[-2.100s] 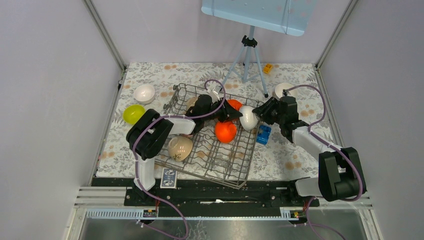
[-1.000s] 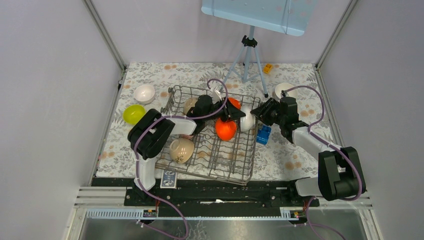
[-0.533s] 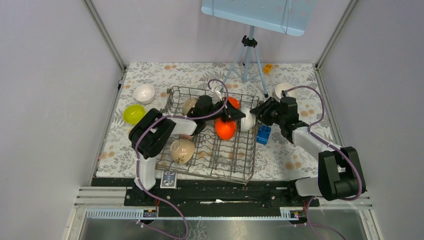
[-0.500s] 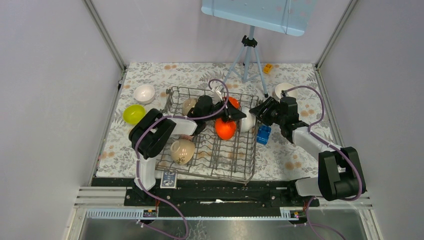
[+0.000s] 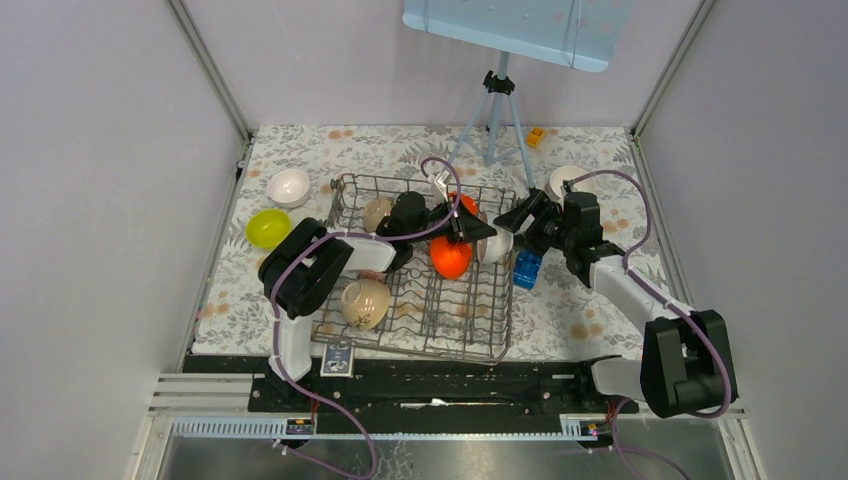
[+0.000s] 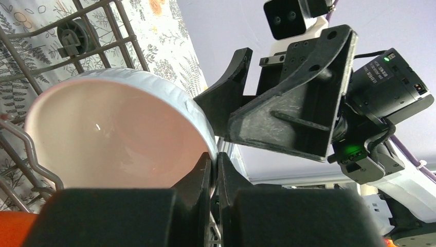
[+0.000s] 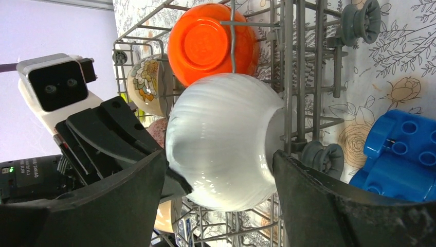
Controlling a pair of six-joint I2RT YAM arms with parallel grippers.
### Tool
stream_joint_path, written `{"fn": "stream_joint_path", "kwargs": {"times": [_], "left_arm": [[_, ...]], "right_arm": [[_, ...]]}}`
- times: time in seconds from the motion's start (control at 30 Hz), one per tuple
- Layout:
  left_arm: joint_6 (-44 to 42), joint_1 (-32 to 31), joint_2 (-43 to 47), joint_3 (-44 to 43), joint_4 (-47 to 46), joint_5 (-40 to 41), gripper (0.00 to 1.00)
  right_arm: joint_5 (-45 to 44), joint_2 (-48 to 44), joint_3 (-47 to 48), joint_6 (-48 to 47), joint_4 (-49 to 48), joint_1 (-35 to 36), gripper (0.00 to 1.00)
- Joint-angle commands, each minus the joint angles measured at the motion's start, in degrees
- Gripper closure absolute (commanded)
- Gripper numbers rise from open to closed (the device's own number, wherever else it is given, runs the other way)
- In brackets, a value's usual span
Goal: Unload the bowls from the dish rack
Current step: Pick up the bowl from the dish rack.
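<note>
The left hand (image 6: 215,160) pinches the rim of the white bowl (image 6: 118,134), which is at the right edge of the dish rack (image 5: 452,312), just right of an orange bowl (image 7: 213,43). The right hand (image 7: 220,154) is spread wide on either side of it.

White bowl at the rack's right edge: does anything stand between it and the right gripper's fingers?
Nothing visible does. The open fingers of the right gripper flank the white bowl; the left gripper pinches its rim.
</note>
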State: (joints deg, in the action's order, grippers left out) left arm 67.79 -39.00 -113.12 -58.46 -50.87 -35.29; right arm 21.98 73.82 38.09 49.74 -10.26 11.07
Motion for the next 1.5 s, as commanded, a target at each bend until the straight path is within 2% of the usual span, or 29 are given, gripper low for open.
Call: {"fn": "stream_joint_path", "kwargs": {"times": [0.0, 0.27, 0.43, 0.77, 1.2, 1.37, 1.47], "left_arm": [[0.7, -0.3, 1.8, -1.5, -7.7, -1.9, 1.0], [1.7, -0.3, 2.4, -1.4, -9.6, -2.0, 1.0], [2.2, 0.0, 3.5, -0.7, -10.4, -2.0, 1.0], [3.8, 1.5, 6.0, 1.5, -12.5, -2.4, 1.0], [7.7, 1.9, 10.8, 2.1, -16.4, -4.0, 1.0], [5.5, 1.9, 15.6, 2.1, -12.6, -5.0, 1.0], [-1.1, 1.9, 20.5, 2.2, -5.0, -6.1, 1.0]], "right_arm": [[-0.3, -4.1, 4.6, -1.6, 5.3, -0.2, 0.15], [-4.3, -8.7, 11.1, -6.3, 16.5, -0.2, 0.04], [-6.0, -11.7, 12.9, -9.1, 20.8, -0.2, 0.04], [-5.2, -16.4, 12.2, -11.6, 23.3, -0.2, 0.06], [-8.6, -21.8, 16.8, -9.2, 28.5, -0.2, 0.04], [-5.2, -22.7, 22.0, -10.9, 31.1, -0.2, 0.04], [-3.8, -22.5, 26.7, -12.4, 34.6, 0.0, 0.05]]}}
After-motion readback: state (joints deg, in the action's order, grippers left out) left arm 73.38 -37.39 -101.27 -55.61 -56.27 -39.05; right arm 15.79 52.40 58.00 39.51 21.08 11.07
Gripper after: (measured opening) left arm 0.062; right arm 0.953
